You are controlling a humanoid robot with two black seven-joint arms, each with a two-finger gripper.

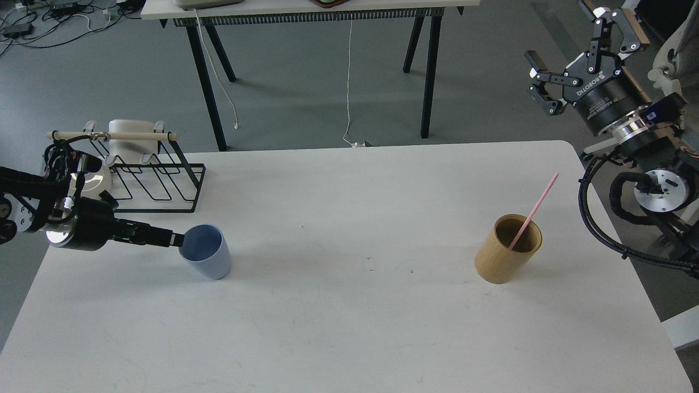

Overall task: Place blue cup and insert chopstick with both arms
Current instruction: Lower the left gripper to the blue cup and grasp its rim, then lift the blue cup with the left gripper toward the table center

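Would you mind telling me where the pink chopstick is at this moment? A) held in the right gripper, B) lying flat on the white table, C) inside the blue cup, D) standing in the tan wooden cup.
D: the chopstick leans out of the tan wooden cup, while the blue cup holds nothing visible and the right gripper is open and empty.

Cup (206, 257) at table's (349, 327) left, before rack (147, 174); chopstick (532, 213) leaning in wooden cup (505, 251) at right.
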